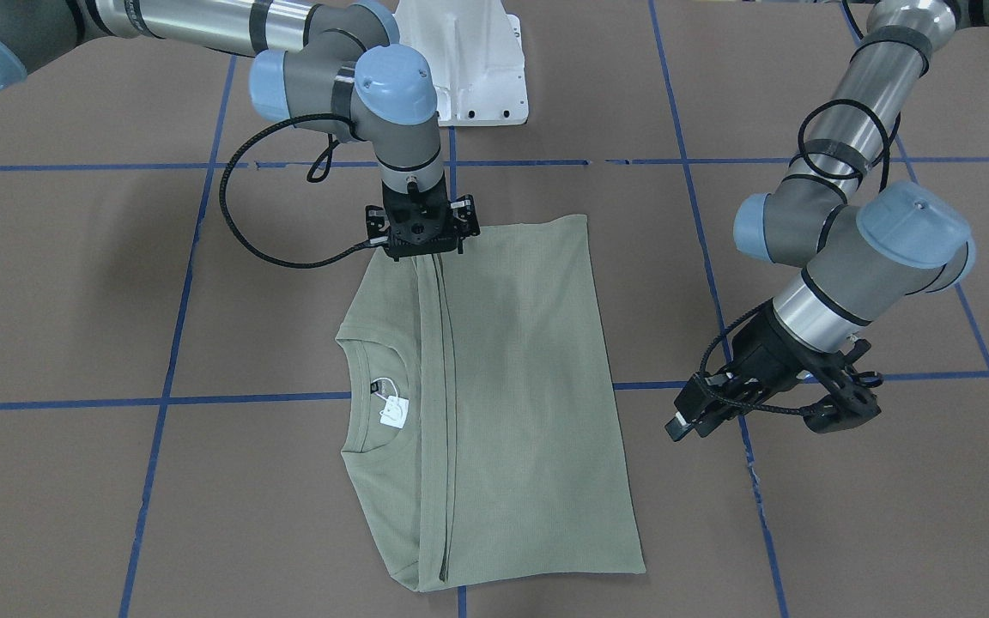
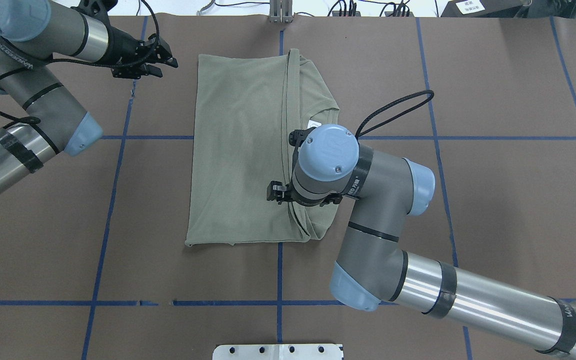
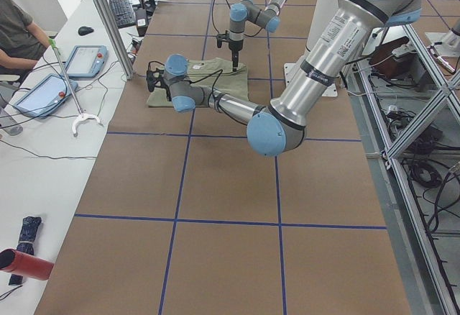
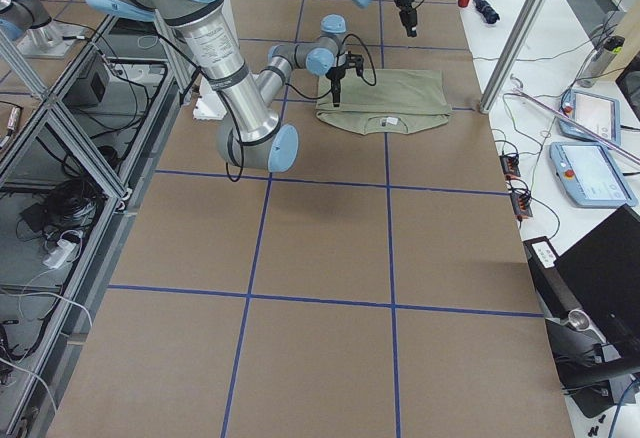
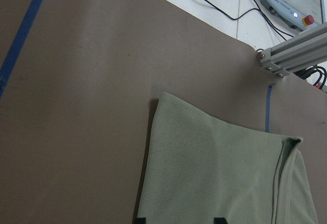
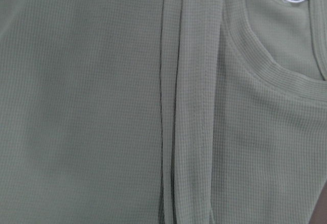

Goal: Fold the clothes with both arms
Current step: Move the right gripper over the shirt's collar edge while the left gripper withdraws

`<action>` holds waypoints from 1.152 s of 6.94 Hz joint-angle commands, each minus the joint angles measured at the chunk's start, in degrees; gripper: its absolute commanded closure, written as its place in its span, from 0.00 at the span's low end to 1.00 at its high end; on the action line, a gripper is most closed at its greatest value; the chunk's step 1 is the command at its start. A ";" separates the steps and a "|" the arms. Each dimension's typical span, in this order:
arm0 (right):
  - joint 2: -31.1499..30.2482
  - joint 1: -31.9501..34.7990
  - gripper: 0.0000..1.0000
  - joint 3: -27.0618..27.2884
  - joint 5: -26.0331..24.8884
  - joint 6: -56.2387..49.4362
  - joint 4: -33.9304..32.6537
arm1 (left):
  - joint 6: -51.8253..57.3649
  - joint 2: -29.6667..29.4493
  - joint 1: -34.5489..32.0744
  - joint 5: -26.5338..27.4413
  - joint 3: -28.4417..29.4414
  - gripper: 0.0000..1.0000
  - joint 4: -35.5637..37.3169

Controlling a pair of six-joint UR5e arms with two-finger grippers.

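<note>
The sage-green knit shirt (image 1: 512, 386) lies folded lengthwise on the brown worktop (image 1: 74, 300), directly beneath the right end effector (image 1: 422, 245). That end effector points straight down onto the doubled fold line near the hem end; its fingers are spread, not pinching cloth. The collar's white tag (image 1: 391, 410) lies further along that fold. The left end effector (image 2: 165, 62) hovers with fingers spread, just beside the shirt's corner and apart from it.
</note>
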 commanded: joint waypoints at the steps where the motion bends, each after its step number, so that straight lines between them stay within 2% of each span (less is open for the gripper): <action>1: 0.69 -0.92 0.00 -1.69 -2.05 -7.25 -3.25 | 0.09 0.58 -0.04 -0.01 0.03 0.46 -0.15; 3: 0.00 -1.00 0.00 -0.56 -2.93 -9.11 -8.78 | 0.09 0.67 -0.13 0.08 0.12 0.46 -0.16; 4: -2.44 -1.44 0.00 0.58 -4.07 -9.72 -9.76 | 0.09 0.67 -0.13 0.08 0.20 0.46 -0.16; 5: -7.60 -2.05 0.00 5.90 -4.86 -11.56 -10.12 | 0.09 0.67 -0.22 0.08 0.20 0.46 -0.07; 6: -13.48 -1.36 0.00 15.18 -4.78 -16.10 -15.17 | 0.09 0.67 -0.22 0.08 0.20 0.46 -0.07; 7: -15.37 -0.92 0.00 20.66 -4.95 -20.06 -21.05 | 0.01 0.58 -0.31 -0.01 0.12 0.46 0.02; 8: -14.52 -1.53 0.00 20.46 -5.04 -19.67 -21.80 | 0.00 0.41 -0.31 -0.09 0.03 0.46 0.28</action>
